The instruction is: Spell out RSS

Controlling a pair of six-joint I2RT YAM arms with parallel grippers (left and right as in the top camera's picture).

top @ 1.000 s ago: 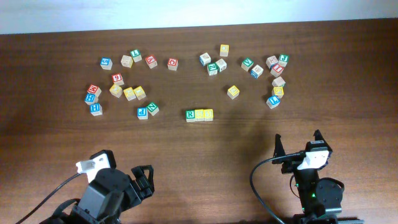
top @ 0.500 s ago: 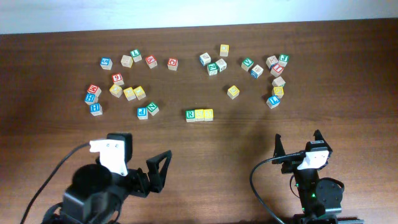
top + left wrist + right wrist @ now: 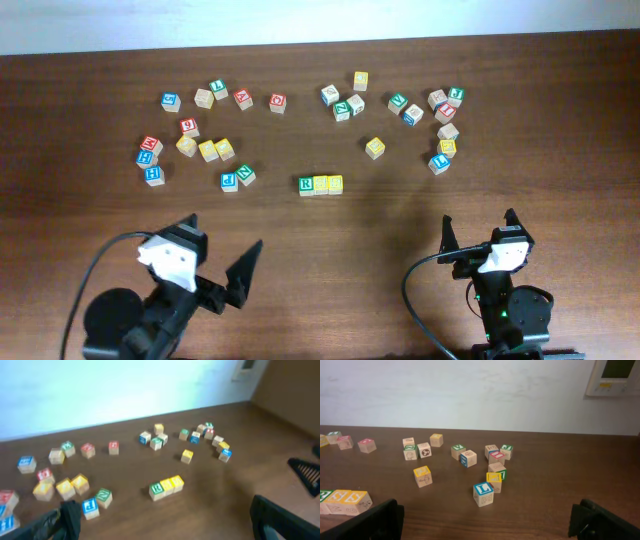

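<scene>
the rss row (image 3: 320, 185) is lying near the middle of the table (image 3: 560, 120), its three cubes touching, green r cube (image 3: 306, 185) leftmost. the left gripper (image 3: 162, 512) and right gripper (image 3: 479, 220) are hovering by the robot-side edge, both with fingers spread wide and gripping nothing.

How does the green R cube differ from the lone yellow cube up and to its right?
The R cube shows white on green; the lone cube has a yellow top. The R cube touches a yellow neighbour; the lone cube stands apart. Both are small wooden cubes.
</scene>
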